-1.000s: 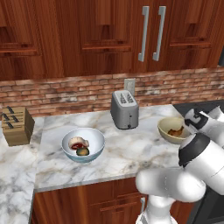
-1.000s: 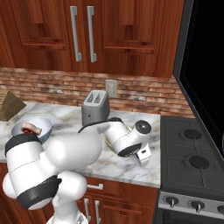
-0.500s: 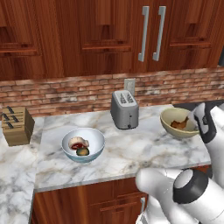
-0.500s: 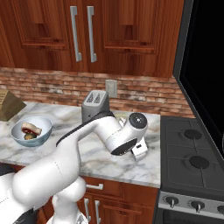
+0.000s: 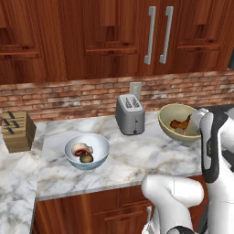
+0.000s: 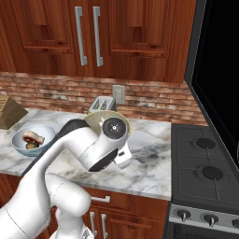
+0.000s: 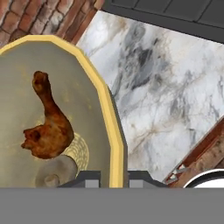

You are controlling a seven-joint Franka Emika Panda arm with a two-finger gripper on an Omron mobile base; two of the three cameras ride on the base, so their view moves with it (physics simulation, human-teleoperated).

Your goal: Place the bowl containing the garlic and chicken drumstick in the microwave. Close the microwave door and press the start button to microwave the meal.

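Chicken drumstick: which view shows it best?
Hand view: the chicken drumstick lies close up inside the tan bowl, bone end and plump end both clear. Left base view shows it small in the bowl. In the right base view the arm hides it.

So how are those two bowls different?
The tan bowl is bigger, yellow-rimmed, tilted and lifted off the counter, its rim pinched between the robot's fingers; the pale blue bowl is smaller and sits level on the marble. The tan one holds a chicken drumstick, the blue one other small food items. Both are round and hold food.
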